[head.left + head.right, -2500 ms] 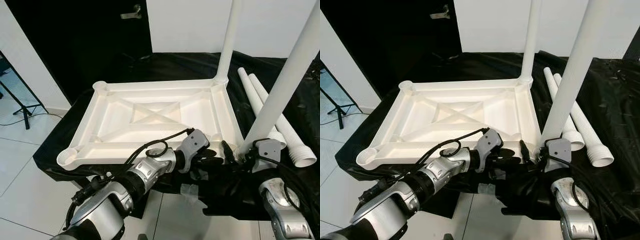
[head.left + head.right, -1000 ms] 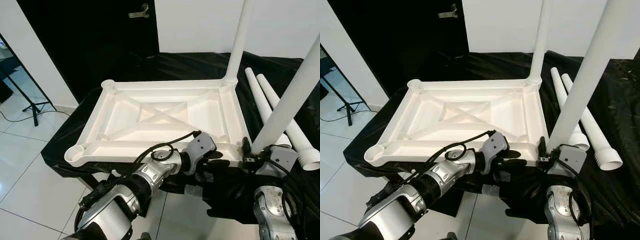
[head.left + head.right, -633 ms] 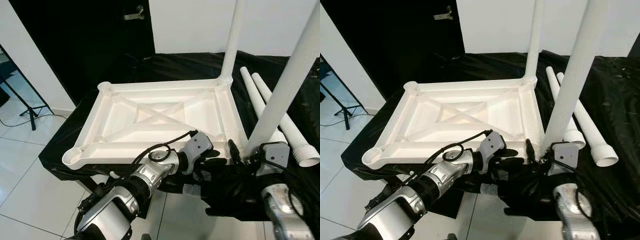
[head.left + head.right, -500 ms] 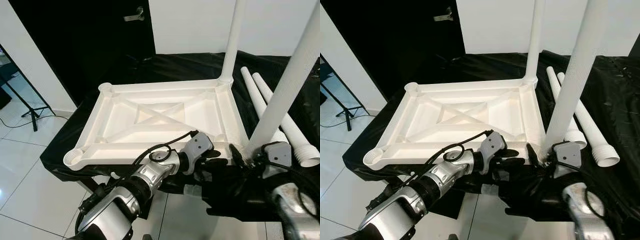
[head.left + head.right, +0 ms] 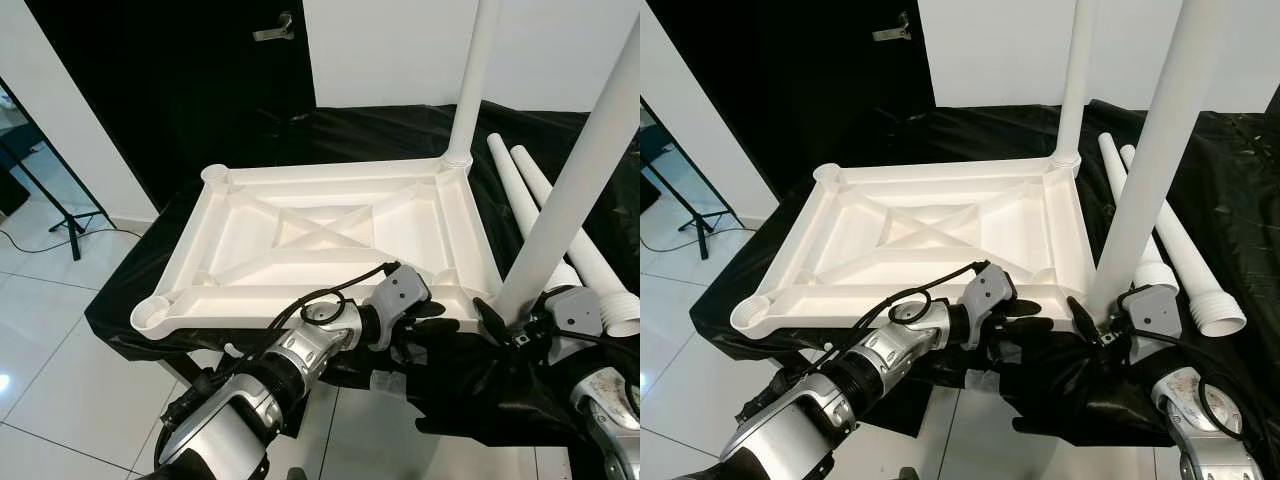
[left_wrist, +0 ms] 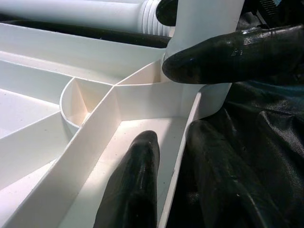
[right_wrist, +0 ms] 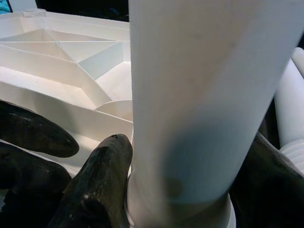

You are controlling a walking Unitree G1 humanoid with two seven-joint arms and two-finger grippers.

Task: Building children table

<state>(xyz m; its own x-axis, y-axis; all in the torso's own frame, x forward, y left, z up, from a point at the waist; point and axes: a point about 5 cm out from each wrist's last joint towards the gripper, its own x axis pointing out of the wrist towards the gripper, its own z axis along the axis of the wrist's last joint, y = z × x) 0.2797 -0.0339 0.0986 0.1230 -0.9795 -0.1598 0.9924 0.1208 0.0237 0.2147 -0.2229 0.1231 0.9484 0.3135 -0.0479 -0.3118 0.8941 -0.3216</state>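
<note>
At the tabletop's (image 5: 320, 235) near right corner, our right gripper (image 5: 1102, 330) clasps the base of the upright leg (image 5: 1152, 160), its long axis vertical; our left gripper (image 5: 1025, 322) pinches the adjacent rim, steadying it.

No readable text, labels, brands or numbers anywhere. White tabletop (image 5: 330, 235), legs and black cover are all plain, no markings on any of them.
</note>
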